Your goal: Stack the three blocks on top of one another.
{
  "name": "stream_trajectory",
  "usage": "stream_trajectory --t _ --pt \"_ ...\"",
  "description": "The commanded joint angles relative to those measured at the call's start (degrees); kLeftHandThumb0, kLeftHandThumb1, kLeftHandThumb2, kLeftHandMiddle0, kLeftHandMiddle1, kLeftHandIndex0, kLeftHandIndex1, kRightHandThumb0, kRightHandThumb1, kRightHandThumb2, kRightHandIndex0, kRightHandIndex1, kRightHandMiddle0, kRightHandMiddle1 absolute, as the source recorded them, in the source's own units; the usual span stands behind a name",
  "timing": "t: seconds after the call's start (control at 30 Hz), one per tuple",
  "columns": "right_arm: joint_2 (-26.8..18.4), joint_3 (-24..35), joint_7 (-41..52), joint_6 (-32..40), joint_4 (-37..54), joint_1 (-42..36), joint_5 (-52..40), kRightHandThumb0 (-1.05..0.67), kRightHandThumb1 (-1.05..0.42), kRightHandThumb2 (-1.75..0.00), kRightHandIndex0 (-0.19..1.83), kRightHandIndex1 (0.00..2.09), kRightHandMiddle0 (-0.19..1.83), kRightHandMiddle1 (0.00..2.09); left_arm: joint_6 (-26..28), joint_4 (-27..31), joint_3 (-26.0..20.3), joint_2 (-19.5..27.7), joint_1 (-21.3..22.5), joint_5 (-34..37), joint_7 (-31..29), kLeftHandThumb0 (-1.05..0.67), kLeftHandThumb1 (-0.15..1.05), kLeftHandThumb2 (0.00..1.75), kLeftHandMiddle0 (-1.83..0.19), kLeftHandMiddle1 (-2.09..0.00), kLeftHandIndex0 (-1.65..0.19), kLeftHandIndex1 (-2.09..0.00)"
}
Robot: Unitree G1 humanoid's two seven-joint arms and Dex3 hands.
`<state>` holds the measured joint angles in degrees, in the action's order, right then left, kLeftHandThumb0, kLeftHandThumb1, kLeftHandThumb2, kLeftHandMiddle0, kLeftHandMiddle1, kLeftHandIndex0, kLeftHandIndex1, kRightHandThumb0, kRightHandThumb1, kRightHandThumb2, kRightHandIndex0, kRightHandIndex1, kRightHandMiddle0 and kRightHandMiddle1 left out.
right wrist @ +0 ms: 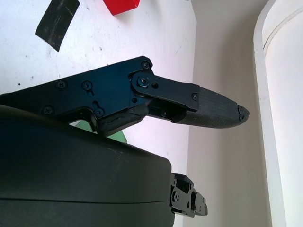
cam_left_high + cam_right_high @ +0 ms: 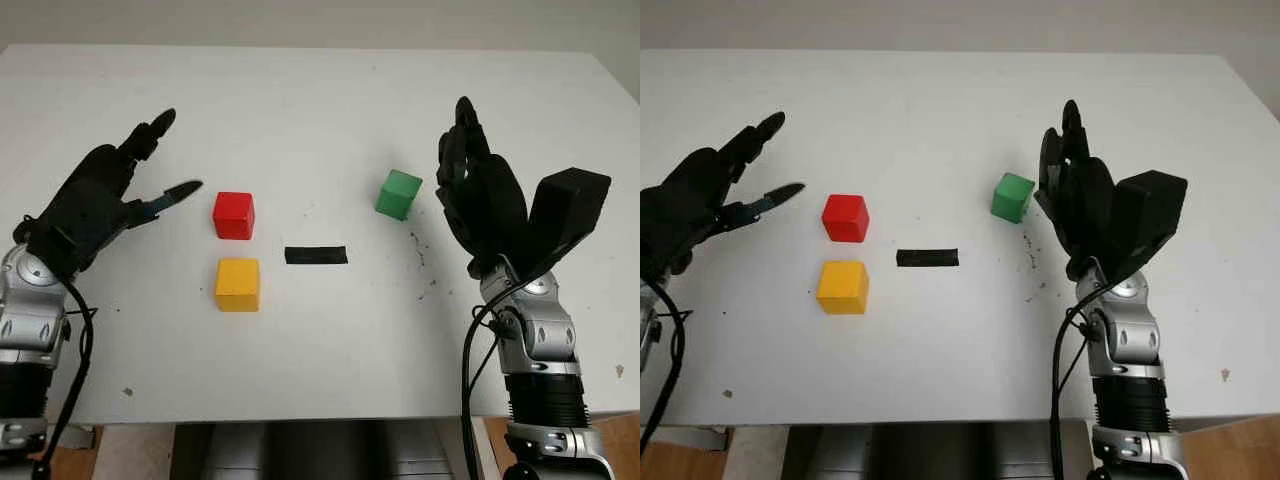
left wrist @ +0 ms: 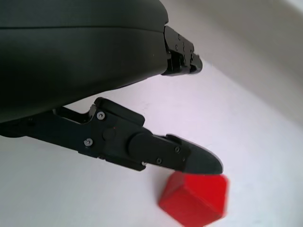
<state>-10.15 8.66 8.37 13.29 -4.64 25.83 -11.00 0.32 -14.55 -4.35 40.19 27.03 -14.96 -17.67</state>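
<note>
A red block [image 2: 233,215] sits left of centre on the white table [image 2: 320,110], with a yellow block [image 2: 238,284] just in front of it. A green block [image 2: 399,194] stands apart to the right of centre. My left hand [image 2: 150,170] hovers open to the left of the red block, its thumb tip close to that block [image 3: 195,198]. My right hand [image 2: 470,170] is open just right of the green block, palm turned toward it; a green sliver [image 1: 116,137] shows behind the thumb.
A strip of black tape [image 2: 316,255] lies on the table between the yellow and green blocks. Dark specks [image 2: 420,262] mark the surface in front of the green block. The table's front edge [image 2: 300,418] runs close to my arms.
</note>
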Motion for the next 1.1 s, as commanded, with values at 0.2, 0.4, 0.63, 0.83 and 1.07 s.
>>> stream_trajectory --t 0.2,0.4,0.63,0.83,1.07 --pt "-0.4 0.0 -0.7 0.0 0.9 0.7 0.5 -0.76 -1.05 -0.70 -0.19 0.00 -0.19 0.00 -2.0 -3.2 6.9 3.7 3.2 -9.1 -0.9 -0.72 0.92 0.04 -0.09 -0.06 -0.39 -0.10" --pt "-0.3 -0.1 -0.8 -0.1 0.5 0.8 0.6 -0.76 -1.05 -0.71 -0.19 0.00 -0.19 0.00 -2.1 -5.2 9.8 3.2 4.3 -12.3 -1.0 -0.76 0.93 0.05 0.01 -0.02 -0.32 -0.05" --pt "-0.4 0.3 -0.9 -0.6 0.4 0.4 0.4 -0.77 -1.05 -0.71 -0.19 0.00 -0.19 0.00 -1.6 -7.2 10.0 2.0 5.1 -10.2 -2.6 -0.79 0.93 0.05 0.07 -0.03 -0.29 -0.04" --pt "-0.2 0.3 -1.3 0.1 1.0 0.1 0.4 -0.77 -1.05 -0.72 -0.19 0.00 -0.19 0.00 -1.9 -9.5 9.7 0.2 5.4 -7.5 -2.2 -0.77 0.91 0.05 0.11 -0.03 -0.27 -0.04" --pt "-0.4 0.4 -1.0 -0.6 0.7 0.0 0.3 -0.77 -1.05 -0.71 -0.19 0.00 -0.19 0.00 -3.4 -9.6 10.2 0.0 5.6 -7.8 -1.6 -0.75 0.91 0.05 0.13 -0.05 -0.30 -0.06"
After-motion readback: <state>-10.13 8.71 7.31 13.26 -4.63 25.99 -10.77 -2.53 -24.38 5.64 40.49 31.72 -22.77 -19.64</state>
